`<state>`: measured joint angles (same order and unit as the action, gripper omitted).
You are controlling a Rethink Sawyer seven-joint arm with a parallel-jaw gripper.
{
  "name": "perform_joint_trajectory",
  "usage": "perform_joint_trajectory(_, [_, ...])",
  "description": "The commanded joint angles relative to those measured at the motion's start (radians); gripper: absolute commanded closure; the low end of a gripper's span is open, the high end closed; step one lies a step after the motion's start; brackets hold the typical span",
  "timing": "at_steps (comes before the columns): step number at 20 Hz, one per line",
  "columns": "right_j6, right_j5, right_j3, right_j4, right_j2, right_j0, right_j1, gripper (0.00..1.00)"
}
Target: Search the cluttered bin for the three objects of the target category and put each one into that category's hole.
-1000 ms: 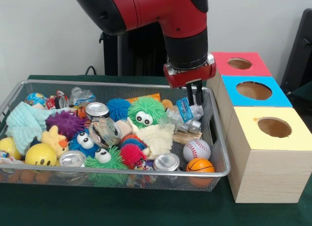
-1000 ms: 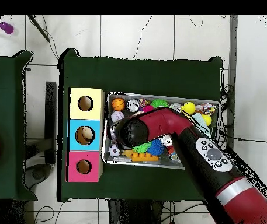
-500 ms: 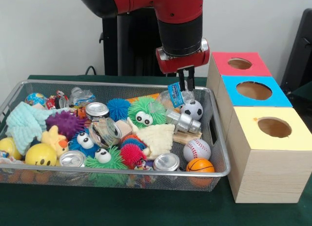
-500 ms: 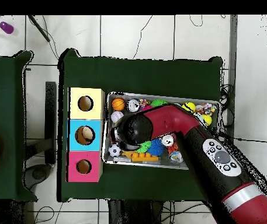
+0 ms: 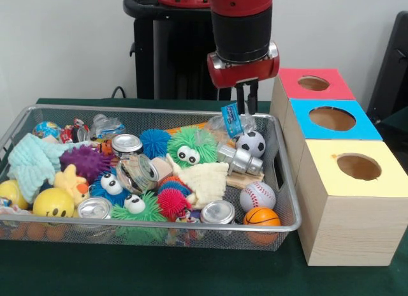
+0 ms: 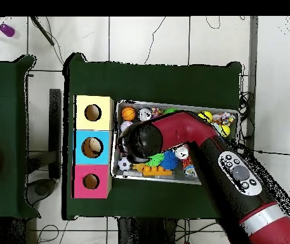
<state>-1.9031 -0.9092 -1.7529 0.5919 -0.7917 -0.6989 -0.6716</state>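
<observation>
My gripper hangs over the far right part of the wire bin, shut on a crumpled clear plastic wrapper with a blue label. The wrapper dangles just above the bin's contents, over a soccer ball and a crushed silver can. To the right stand three boxes with holes: red, blue and yellow. In the overhead view the arm covers the gripper and the wrapper; the yellow, blue and red holes lie left of the bin.
The bin is full of fuzzy toys, a green one with eyes, cans, a baseball, a basketball and a light-blue cloth. The bin's right wall stands close to the boxes.
The gripper rose out of the bin with the plastic wrapper in its fingers, uncovering the soccer ball, and now sits a little higher and further right than half a second ago.
</observation>
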Motion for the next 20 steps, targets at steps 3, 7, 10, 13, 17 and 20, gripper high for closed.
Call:
perform_joint_trajectory(3, [0.058, -0.105, -0.006, -0.062, 0.014, 0.050, -0.097, 1.00])
perform_joint_trajectory(7, [0.039, -0.122, -0.017, -0.101, 0.026, 0.065, -0.127, 1.00])
perform_joint_trajectory(10, [0.031, -0.124, -0.024, -0.124, 0.032, 0.076, -0.146, 1.00])
perform_joint_trajectory(13, [0.027, -0.129, -0.028, -0.143, 0.040, 0.086, -0.161, 1.00])
perform_joint_trajectory(17, [0.013, -0.121, -0.037, -0.152, 0.055, 0.103, -0.169, 1.00])
perform_joint_trajectory(20, [-0.004, -0.117, -0.048, -0.155, 0.070, 0.122, -0.179, 1.00])
